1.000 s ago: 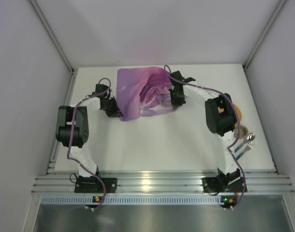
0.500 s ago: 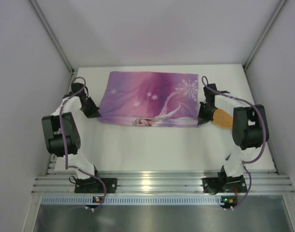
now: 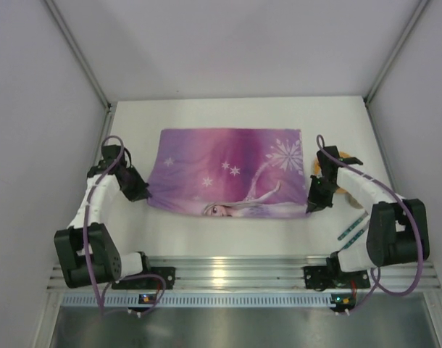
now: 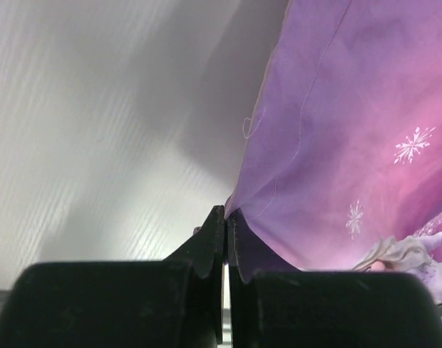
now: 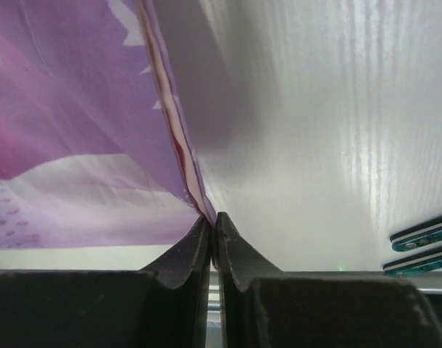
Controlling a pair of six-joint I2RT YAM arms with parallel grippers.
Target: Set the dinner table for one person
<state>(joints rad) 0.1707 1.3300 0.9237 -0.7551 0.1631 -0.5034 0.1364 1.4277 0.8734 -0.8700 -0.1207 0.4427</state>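
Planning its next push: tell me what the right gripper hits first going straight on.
Probably the dinner table: the right gripper, shut on a corner of the placemat, points down at bare tabletop beside the cloth's right edge. Depth is unclear.

The placemat (image 3: 228, 170) is purple, fading to pink through its middle, with white snowflakes (the largest near its far right corner) and a pale-haired printed figure along its near edge. The surface (image 3: 228, 235) is plain white, and its rail (image 3: 243, 274) is ribbed silver. The left claw (image 3: 143, 194) and right claw (image 3: 311, 206) are black. Two handles (image 3: 351, 230) near the right edge are teal.
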